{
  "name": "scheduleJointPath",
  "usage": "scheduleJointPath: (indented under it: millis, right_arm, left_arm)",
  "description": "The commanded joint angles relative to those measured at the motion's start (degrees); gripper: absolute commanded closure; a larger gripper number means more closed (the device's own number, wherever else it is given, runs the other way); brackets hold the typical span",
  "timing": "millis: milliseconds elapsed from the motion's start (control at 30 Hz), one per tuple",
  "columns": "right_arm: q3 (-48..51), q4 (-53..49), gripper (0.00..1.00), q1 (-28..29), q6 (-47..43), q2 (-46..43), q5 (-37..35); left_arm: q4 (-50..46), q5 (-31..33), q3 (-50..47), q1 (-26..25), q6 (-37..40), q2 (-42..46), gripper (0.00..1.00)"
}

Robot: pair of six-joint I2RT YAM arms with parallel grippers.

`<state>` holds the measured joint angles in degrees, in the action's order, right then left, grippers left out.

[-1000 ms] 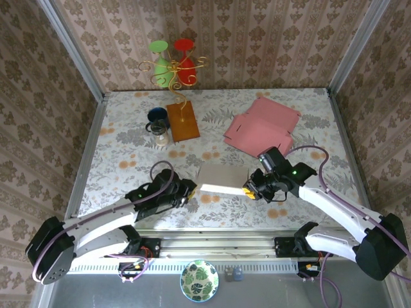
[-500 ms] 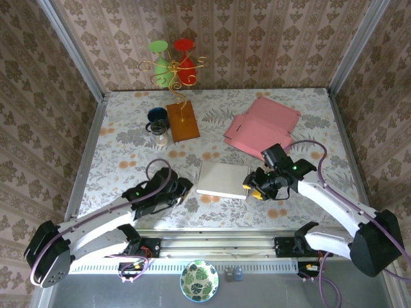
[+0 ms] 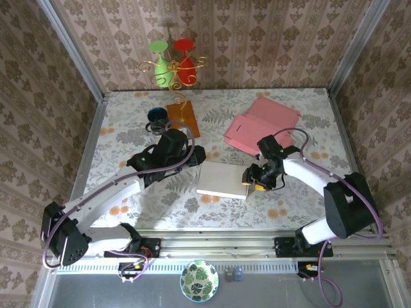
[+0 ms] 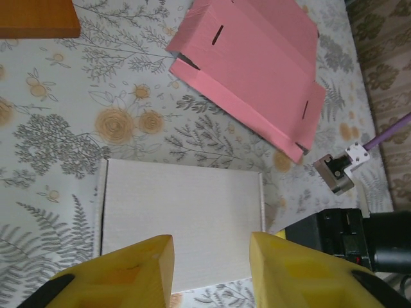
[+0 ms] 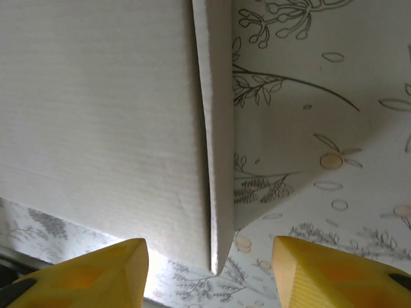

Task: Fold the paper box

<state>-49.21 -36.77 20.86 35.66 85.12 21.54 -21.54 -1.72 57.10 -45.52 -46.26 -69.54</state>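
Observation:
The white paper box [image 3: 221, 179] lies shut and flat on the flowered table, also in the left wrist view [image 4: 183, 224] and the right wrist view [image 5: 96, 128]. My left gripper [image 3: 195, 156] hovers over the box's back left side; its yellow fingers [image 4: 210, 249] stand open with nothing between them. My right gripper [image 3: 252, 178] sits at the box's right edge, open [image 5: 209, 253]. The box's side flap [image 5: 218, 160] points into the gap between its jaws without touching either finger.
A flat pink cardboard blank [image 3: 262, 125] lies at the back right, close behind the right arm. A wooden-based candle stand [image 3: 183, 120] with green and red cups, and a dark cup [image 3: 157, 115], stand at the back left. Metal rails border the table.
My right gripper opened and let go of the box, whose raised lid now lies flat. My left arm swung from the near left edge to behind the box's left side.

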Motion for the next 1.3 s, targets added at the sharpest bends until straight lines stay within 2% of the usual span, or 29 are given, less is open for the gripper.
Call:
scheduleJointPath:
  millis: [0,167,400,567,1033,1167,1267]
  right_arm:
    - [-1.3,3.9,0.45,-0.1,-3.4,2.5,1.6]
    - [-3.7,5.7,0.49,1.2,-4.4,8.1,2.8]
    - [-8.6,9.7,0.55,6.4,-1.3,13.2,1.7]
    - [-17.5,9.8,0.61,11.7,-0.3,21.0,0.6]
    - [-45.4,6.9,0.61,22.8,-0.4,42.0,2.1]
    - [-49.2,7.7,0.59,24.1,1.0,43.8,2.1]
    - [-48.2,8.4,0.58,23.9,1.6,39.8,-0.8]
  left_arm:
    - [-1.1,-0.3,0.5,0.6,4.9,0.1,0.64]
    - [-2.0,1.4,-0.1,1.1,6.1,2.4,0.64]
    - [-3.7,2.4,-2.4,2.7,5.3,7.2,0.64]
    - [-6.0,4.2,-3.9,3.0,5.6,11.6,0.65]
    - [-13.6,6.6,-5.3,4.7,6.8,21.9,0.65]
    - [-15.4,7.0,-5.4,5.5,3.6,23.3,0.66]
    - [-15.1,5.4,-5.7,7.0,0.5,23.1,0.64]
